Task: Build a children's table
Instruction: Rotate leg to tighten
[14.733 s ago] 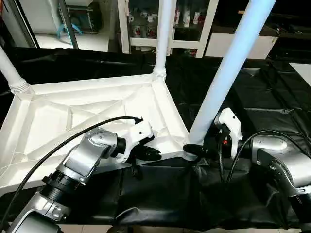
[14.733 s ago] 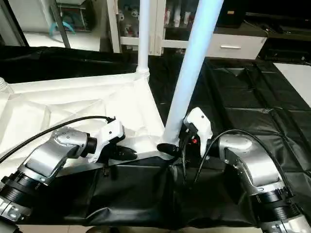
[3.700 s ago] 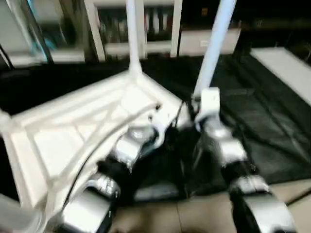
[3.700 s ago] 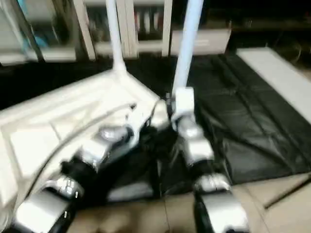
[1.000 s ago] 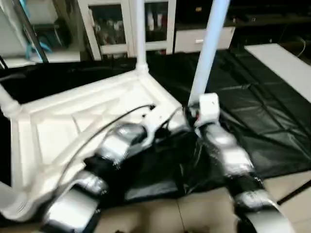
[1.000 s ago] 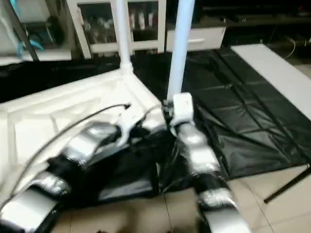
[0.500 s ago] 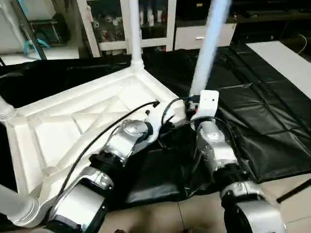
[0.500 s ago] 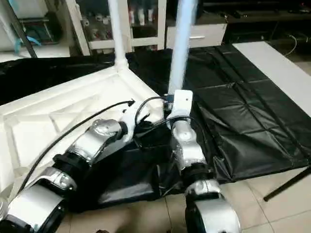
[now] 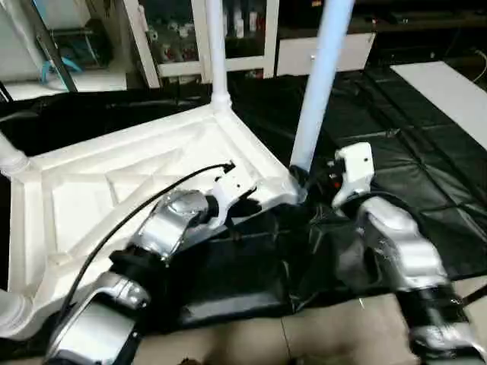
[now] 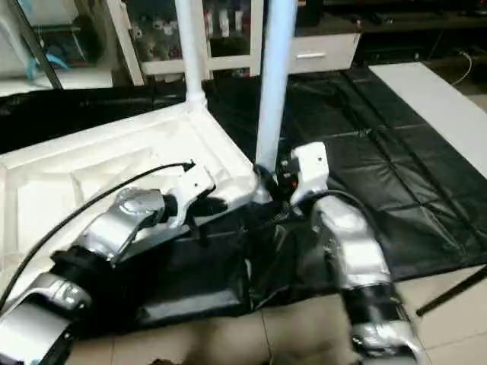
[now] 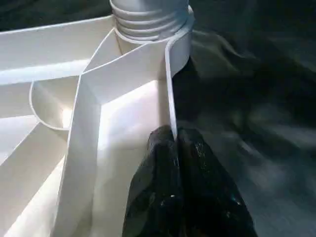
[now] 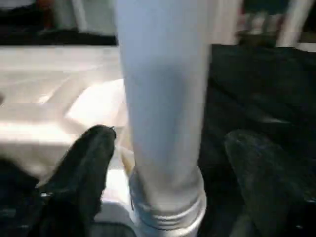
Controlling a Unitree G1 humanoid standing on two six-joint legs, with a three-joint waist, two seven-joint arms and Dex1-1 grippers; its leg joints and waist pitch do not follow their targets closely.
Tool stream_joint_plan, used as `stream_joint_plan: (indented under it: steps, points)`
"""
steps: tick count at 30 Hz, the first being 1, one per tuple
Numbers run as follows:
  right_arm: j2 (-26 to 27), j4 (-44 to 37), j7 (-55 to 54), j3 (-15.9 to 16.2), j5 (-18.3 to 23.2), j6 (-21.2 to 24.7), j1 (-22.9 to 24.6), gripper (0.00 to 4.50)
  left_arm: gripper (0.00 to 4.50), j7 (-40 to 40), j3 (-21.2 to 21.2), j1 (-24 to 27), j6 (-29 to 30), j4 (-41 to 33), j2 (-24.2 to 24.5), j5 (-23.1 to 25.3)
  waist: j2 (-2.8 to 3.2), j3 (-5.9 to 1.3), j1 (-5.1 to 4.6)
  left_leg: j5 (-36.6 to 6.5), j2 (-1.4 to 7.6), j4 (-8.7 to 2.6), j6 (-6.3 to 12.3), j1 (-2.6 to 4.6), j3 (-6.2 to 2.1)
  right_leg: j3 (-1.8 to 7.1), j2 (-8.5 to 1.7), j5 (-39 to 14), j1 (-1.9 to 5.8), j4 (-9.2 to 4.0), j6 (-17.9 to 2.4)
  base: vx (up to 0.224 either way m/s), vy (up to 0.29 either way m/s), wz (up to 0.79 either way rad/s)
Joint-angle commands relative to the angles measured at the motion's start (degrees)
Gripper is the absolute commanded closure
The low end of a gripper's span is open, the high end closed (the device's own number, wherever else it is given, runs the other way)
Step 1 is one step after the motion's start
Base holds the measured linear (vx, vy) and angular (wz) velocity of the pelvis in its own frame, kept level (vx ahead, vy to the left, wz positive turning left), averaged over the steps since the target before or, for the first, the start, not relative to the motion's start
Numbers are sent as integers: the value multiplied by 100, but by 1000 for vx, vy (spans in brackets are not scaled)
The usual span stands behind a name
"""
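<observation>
Fingers of the left gripper [image 11: 175, 148] pinch the thin rim of the upturned tabletop [image 9: 114, 190] near its corner socket. Right gripper [image 12: 168, 163] stands wide, straddling the upright leg [image 12: 163, 98] without touching; black cover [image 9: 426, 152] lies beyond.

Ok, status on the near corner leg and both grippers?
Left gripper shut on tabletop rim. Right gripper open, jaws either side of leg, not touching. Leg upright in corner socket.

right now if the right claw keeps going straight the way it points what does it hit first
Most likely the tall white tube leg: it stands between the right claw's spread black fingers, just above its ribbed base in the white plastic tabletop's corner socket. Depth is unclear.
</observation>
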Motion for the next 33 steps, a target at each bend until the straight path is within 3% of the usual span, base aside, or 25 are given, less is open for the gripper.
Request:
stream_joint_plan:
  steps: [1,4,6,8,11,14,18,19,22,27,33]
  points:
    - [-354,-505,667,233,154,340,142,49,450,-710,-341,146,113,-362,175,-42,2,-374,34,-1303,280,-492,325,110,-80,210,-283,-926,299,-377,-1419,0,0,0]
    - [-1103,-1157,1815,596,360,737,519,49,450,-1446,-556,299,255,-863,482,-181,8,-369,124,-1195,304,-489,383,129,-76,221,-279,-776,294,-357,-1419,0,0,0]
    - [-1241,-1237,2043,676,377,803,591,49,450,-1606,-601,329,289,-978,543,-215,22,-375,155,-1123,304,-483,415,121,-69,224,-291,-670,289,-345,-1455,0,0,0]
    - [-1315,-1241,2180,740,355,833,610,49,450,-1728,-641,352,350,-1098,587,-254,-4,-368,192,-1118,299,-482,399,121,-64,224,-294,-743,284,-349,-1464,0,0,0]
    - [-1340,-1250,2232,786,374,872,595,49,450,-1842,-688,395,444,-1257,626,-302,5,-362,226,-1246,303,-496,262,148,-63,232,-295,-1053,259,-368,-1408,0,0,0]
    - [-1375,-1294,2248,794,378,938,592,49,450,-1844,-681,416,500,-1335,647,-299,2,-371,224,-1209,299,-497,219,141,-68,230,-287,-998,264,-358,-1375,0,0,0]
    - [-1454,-1344,2360,777,391,1022,615,49,450,-1856,-667,429,571,-1405,687,-280,5,-397,238,-937,286,-466,311,129,-66,226,-289,-667,287,-321,-1405,0,0,0]
    - [-1473,-1344,2394,779,395,1028,626,76,450,-1848,-662,427,571,-1393,686,-274,0,-400,240,-894,286,-461,331,126,-65,226,-289,-618,291,-317,-1413,0,0,0]
    - [-1513,-1360,2509,771,390,1052,661,95,450,-1861,-645,435,600,-1396,696,-238,2,-399,251,-836,282,-449,394,123,-61,222,-293,-601,295,-320,-1445,0,0,0]
    - [-1536,-1336,2526,764,375,1034,672,128,450,-1863,-643,444,645,-1432,702,-227,3,-390,252,-998,283,-460,336,128,-65,221,-292,-905,292,-349,-1382,0,0,0]
    - [-1542,-1303,2548,747,347,1021,677,190,450,-1871,-647,448,676,-1459,700,-222,14,-411,252,-877,279,-446,364,124,-69,217,-289,-758,297,-328,-1386,0,0,0]
